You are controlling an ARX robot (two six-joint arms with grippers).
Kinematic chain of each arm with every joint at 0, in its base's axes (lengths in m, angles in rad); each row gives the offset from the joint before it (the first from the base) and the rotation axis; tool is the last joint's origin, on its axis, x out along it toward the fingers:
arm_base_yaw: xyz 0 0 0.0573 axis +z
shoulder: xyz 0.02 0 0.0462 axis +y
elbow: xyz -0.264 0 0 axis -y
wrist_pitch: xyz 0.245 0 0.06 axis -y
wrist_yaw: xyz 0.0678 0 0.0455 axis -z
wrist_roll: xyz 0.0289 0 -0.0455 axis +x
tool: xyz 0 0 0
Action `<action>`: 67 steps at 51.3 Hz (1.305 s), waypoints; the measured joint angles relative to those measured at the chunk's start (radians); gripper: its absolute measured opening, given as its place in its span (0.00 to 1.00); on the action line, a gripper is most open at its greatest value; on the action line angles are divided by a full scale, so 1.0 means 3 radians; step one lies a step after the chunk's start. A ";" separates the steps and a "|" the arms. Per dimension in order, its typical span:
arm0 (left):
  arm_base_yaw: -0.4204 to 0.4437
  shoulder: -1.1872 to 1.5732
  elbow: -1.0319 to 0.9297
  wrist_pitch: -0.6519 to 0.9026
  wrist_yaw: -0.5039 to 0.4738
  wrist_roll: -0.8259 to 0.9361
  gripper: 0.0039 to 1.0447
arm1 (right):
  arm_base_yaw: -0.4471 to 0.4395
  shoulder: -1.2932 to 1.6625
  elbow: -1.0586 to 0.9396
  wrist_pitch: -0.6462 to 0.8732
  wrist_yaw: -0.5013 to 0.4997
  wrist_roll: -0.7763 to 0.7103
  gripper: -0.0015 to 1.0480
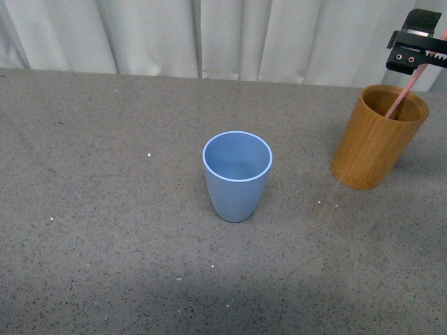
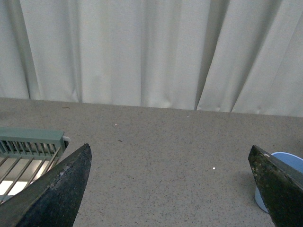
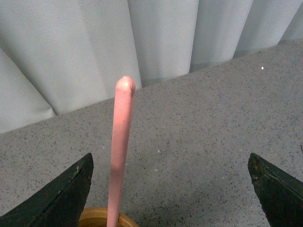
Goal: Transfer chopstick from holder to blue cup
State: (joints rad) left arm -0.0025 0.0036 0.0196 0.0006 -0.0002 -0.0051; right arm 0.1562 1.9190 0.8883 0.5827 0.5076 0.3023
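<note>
The left gripper (image 2: 170, 156) hangs with jaws wide, near the matte light-blue plastic tumbler (image 1: 237, 174) standing empty on the speckled grey tabletop (image 1: 105, 209). Beyond, the thin pink-red chopstick (image 3: 120, 151) leans in the thick-rimmed orange-brown bamboo cylinder (image 1: 377, 143). Its rounded tip is between the wide, untouching jaws of the right gripper (image 3: 169, 161): centre it, pinch firmly, and lift along its lean, lest the slick stick swivel.

Front view: the right gripper (image 1: 417, 50) is cropped by the top right corner. The chopstick (image 1: 404, 94) has its lower end hidden inside the holder (image 1: 370, 150) and its upper end lost at the gripper. Right wrist view: only a sliver of the holder's rim shows, cut by the frame edge. Left wrist view: the blue cup (image 2: 289, 160) is mostly hidden behind a finger (image 2: 279, 189) of the left gripper (image 2: 169, 147), and a green slatted rack (image 2: 31, 142) is cropped too.
</note>
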 joint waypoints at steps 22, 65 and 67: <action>0.0000 0.0000 0.0000 0.0000 0.0000 0.0000 0.94 | 0.0005 0.0019 0.0000 0.0053 0.0041 0.0034 0.82; 0.0000 0.0000 0.0000 0.0000 0.0000 0.0001 0.94 | 0.0003 0.0024 0.0010 0.0112 -0.0004 -0.0067 0.04; 0.0000 0.0000 0.0000 0.0000 0.0000 0.0001 0.94 | 0.0005 0.0024 0.0010 0.0112 -0.0015 -0.0066 0.04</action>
State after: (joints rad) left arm -0.0025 0.0036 0.0196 0.0006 -0.0002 -0.0048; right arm 0.1577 1.9263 0.8913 0.6163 0.5030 0.2825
